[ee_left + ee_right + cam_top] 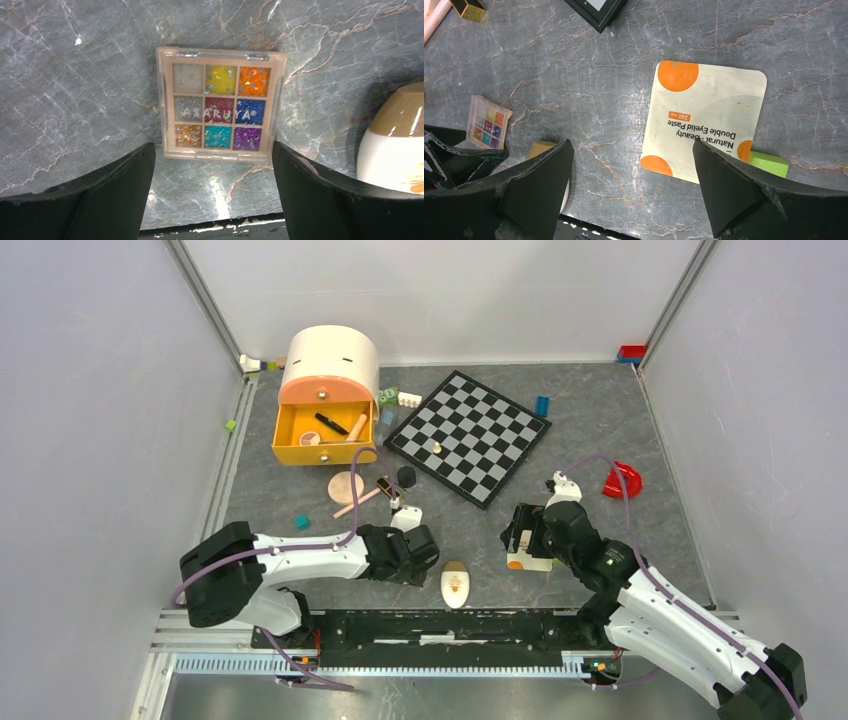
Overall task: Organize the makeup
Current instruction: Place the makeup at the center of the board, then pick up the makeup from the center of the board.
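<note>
At the bottom of the left wrist view, we are holding our left gripper (214, 150) spread wide, its fingers flanking the near corners of the eyeshadow palette (220, 105), which is lying flat on the grey table (75, 100). The gripper is clasping nothing. The cream oval (395, 145) is lying at the right edge. Our right gripper (631, 145) is hanging equally wide and empty, one finger over the lower edge of the white-orange sachet (709, 110). It is not touching.

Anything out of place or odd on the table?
A green brick sits against a corner of the white-orange sachet, and a teal cube lies near the round peach compact: toys amid cosmetics. Nothing looks spilled or broken.
</note>
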